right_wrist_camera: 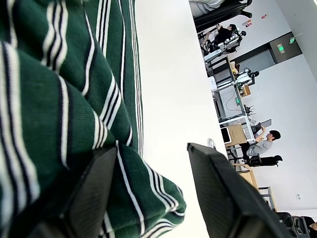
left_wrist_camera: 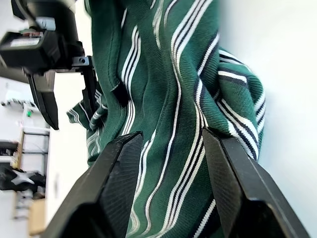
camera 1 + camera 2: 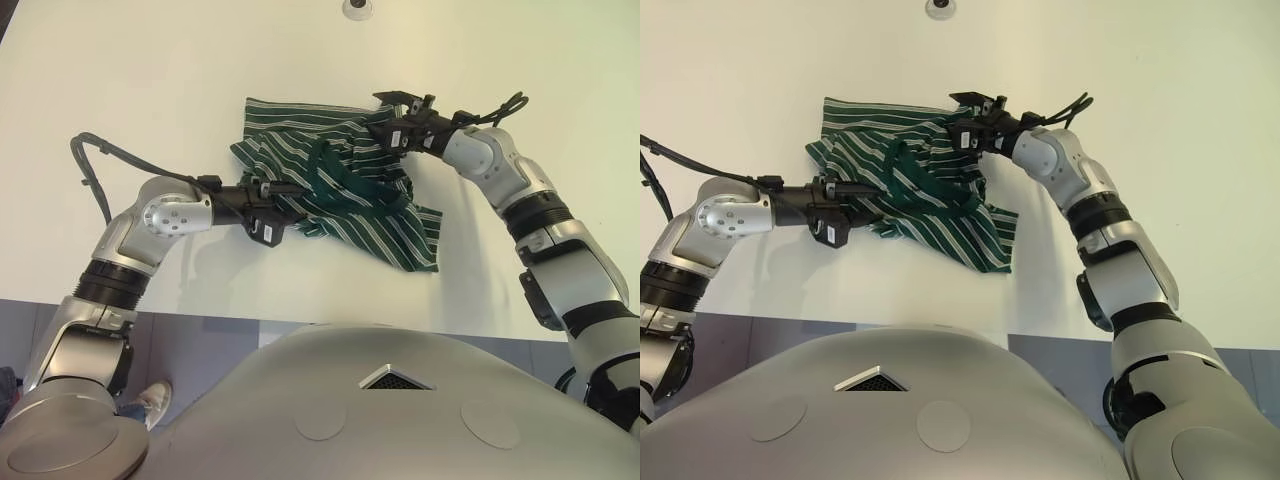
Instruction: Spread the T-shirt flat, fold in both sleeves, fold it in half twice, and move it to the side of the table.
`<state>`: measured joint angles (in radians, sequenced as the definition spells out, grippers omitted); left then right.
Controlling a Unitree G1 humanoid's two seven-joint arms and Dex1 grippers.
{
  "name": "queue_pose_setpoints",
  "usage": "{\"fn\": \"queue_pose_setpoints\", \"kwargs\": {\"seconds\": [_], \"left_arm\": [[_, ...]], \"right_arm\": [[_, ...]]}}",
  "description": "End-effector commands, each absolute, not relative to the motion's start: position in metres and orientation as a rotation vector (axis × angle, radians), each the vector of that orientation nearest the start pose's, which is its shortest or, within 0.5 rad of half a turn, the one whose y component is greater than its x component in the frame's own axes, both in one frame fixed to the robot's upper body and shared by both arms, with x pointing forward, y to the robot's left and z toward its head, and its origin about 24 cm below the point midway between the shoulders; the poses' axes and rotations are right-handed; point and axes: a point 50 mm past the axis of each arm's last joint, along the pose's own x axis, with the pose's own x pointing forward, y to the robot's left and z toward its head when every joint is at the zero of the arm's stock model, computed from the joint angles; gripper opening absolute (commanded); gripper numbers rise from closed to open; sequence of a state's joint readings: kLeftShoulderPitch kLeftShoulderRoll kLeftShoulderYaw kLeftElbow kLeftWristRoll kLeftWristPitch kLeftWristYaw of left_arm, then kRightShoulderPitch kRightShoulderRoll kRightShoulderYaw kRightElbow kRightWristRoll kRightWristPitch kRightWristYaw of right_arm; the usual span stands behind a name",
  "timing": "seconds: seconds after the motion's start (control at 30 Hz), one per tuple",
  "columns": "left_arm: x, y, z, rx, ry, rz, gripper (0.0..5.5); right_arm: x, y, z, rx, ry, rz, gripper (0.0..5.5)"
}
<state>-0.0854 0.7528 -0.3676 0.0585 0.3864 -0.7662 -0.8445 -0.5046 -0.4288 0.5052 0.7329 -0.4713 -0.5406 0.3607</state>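
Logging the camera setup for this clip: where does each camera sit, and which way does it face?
Left eye view: on the head, facing forward and down onto the table and the crumpled T-shirt; the left gripper and right gripper show.
Right eye view: beside it, same scene, same grippers.
Left wrist view: on the left wrist, facing along its own fingers into the T-shirt, right gripper beyond.
Right wrist view: on the right wrist, facing along its fingers over the T-shirt's edge toward the room.
Shared: every view shows the T-shirt.
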Motion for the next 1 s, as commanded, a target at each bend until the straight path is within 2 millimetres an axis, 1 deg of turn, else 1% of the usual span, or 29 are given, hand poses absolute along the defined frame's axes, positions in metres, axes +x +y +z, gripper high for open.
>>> {"fn": "queue_pose_setpoints", "kwargs": {"seconds": [0.03, 0.13, 0.23, 0.3, 0.37, 0.47, 0.57, 0.67, 0.73, 0.83, 0.87, 0.93, 1.0], "left_arm": [[0.178, 0.179, 0.023, 1.397, -0.070, -1.641, 2.22], [0.163, 0.181, 0.018, 1.403, -0.063, -1.681, 2.22], [0.143, 0.176, 0.017, 1.341, -0.098, -1.740, 2.22], [0.128, 0.170, 0.025, 1.254, -0.142, -1.764, 2.22], [0.119, 0.167, 0.033, 1.187, -0.177, -1.774, 2.22], [0.119, 0.166, 0.048, 1.129, -0.258, -1.702, 2.22], [0.123, 0.171, 0.068, 1.094, -0.324, -1.580, 2.22], [0.132, 0.179, 0.083, 1.107, -0.368, -1.462, 2.22], [0.136, 0.182, 0.090, 1.100, -0.393, -1.400, 2.22], [0.144, 0.180, 0.096, 1.037, -0.436, -1.329, 2.22], [0.155, 0.178, 0.098, 1.040, -0.451, -1.273, 2.22], [0.189, 0.173, 0.100, 1.080, -0.472, -1.104, 2.22], [0.218, 0.163, 0.095, 1.148, -0.465, -0.998, 2.22]], "right_arm": [[0.277, -0.153, -0.028, -1.125, 0.196, 1.063, 2.67], [0.281, -0.157, -0.027, -1.137, 0.204, 1.040, 2.67], [0.288, -0.165, -0.027, -1.143, 0.232, 0.992, 2.67], [0.295, -0.174, -0.026, -1.157, 0.264, 0.920, 2.67], [0.303, -0.181, -0.026, -1.186, 0.295, 0.850, 2.67], [0.306, -0.187, -0.027, -1.191, 0.315, 0.799, 2.67], [0.308, -0.190, -0.027, -1.186, 0.320, 0.780, 2.67], [0.308, -0.191, -0.026, -1.181, 0.319, 0.774, 2.67], [0.308, -0.189, -0.025, -1.172, 0.309, 0.777, 2.67], [0.308, -0.184, -0.022, -1.136, 0.269, 0.802, 2.67], [0.307, -0.181, -0.020, -1.119, 0.249, 0.816, 2.67], [0.306, -0.174, -0.016, -1.086, 0.202, 0.853, 2.67], [0.304, -0.170, -0.013, -1.073, 0.176, 0.873, 2.67]]}}
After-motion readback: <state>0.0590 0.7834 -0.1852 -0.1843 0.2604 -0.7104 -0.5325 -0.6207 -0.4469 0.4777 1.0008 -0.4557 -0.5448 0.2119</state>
